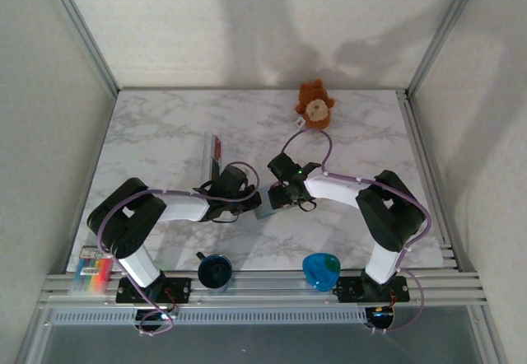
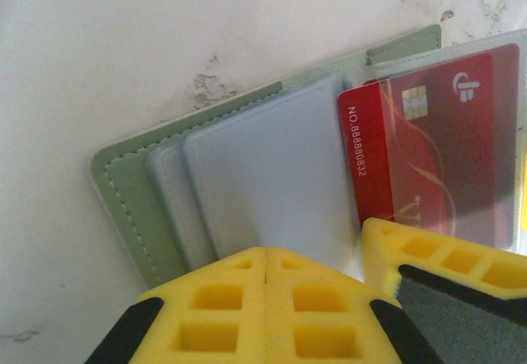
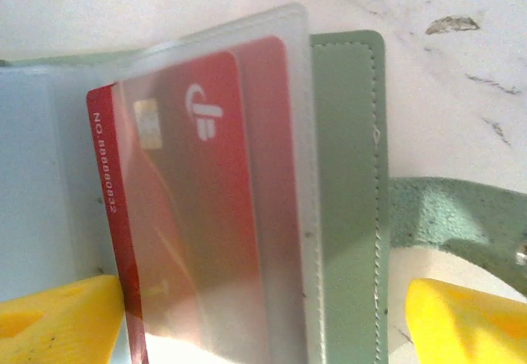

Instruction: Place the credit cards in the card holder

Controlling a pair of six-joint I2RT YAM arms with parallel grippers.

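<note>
The left gripper point(image 2: 265, 257) has its yellow foam fingers pressed pad to pad. Their tips overlap the blue-grey plastic sleeves point(image 2: 263, 166) of the open, stitched grey-green card holder point(image 2: 123, 191). Right of the fingers, a red rectangular credit card point(image 2: 428, 150) sits partly under a clear sleeve point(image 2: 494, 158). Beyond the tips lies the white marble table point(image 2: 99, 51).

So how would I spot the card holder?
Look at the middle of the marble table. The card holder lies open and flat there. Unlike the upright clear stand behind it, it is stitched grey-green, with a red card partly in a sleeve.
</note>
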